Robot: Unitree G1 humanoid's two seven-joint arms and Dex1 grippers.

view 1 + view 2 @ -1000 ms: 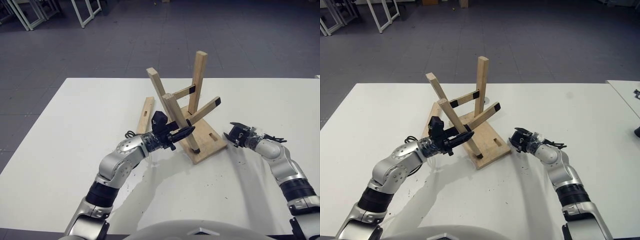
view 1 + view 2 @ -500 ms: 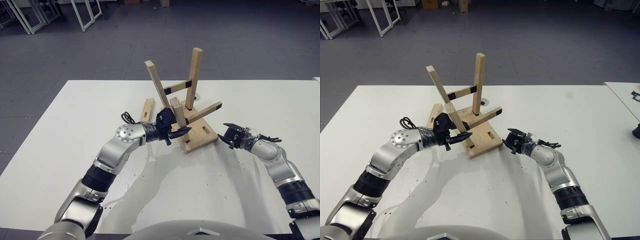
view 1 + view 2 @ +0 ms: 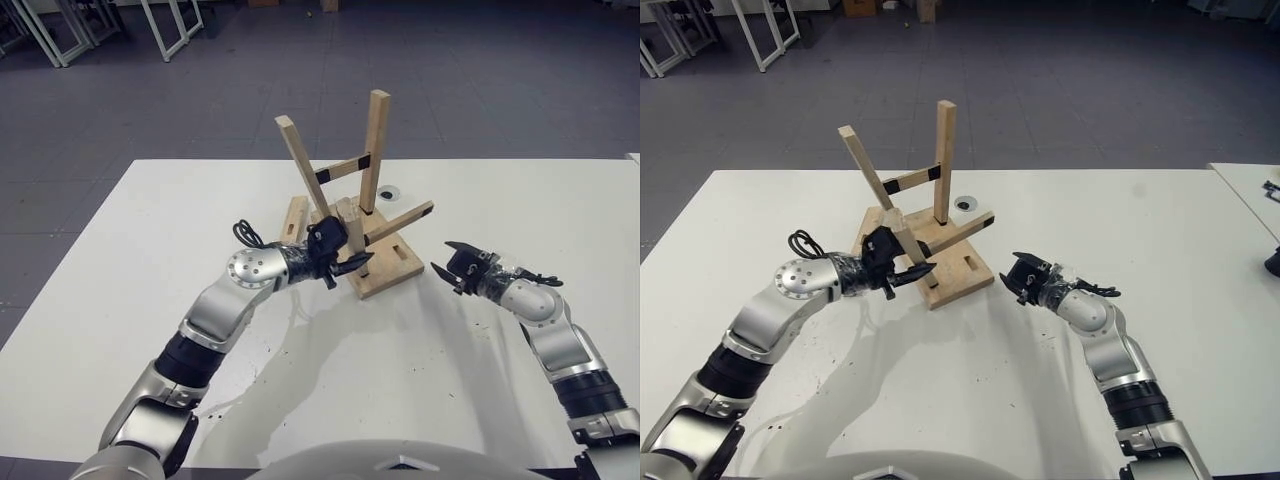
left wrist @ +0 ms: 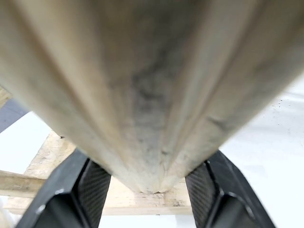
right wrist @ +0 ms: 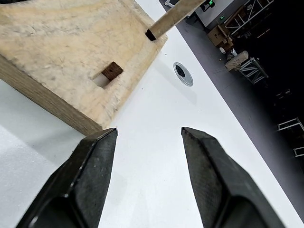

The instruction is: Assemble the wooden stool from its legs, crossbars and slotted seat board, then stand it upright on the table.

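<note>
The part-built wooden stool lies seat down on the white table: its slotted seat board rests flat, with legs and black-tipped crossbars sticking up at angles. My left gripper is open around the nearest leg, low down by the board. That leg runs between the dark fingers in the left wrist view. My right gripper stands open just right of the board's corner, holding nothing. The board's edge and an empty slot lie ahead of its fingers.
A loose wooden leg lies flat on the table behind my left gripper. A round cable port sits in the tabletop beyond the stool. Metal frame legs stand on the grey floor far back.
My left gripper has dragged the stool away from me and to the left across the table, the legs now more upright. The right gripper followed the board, still open.
</note>
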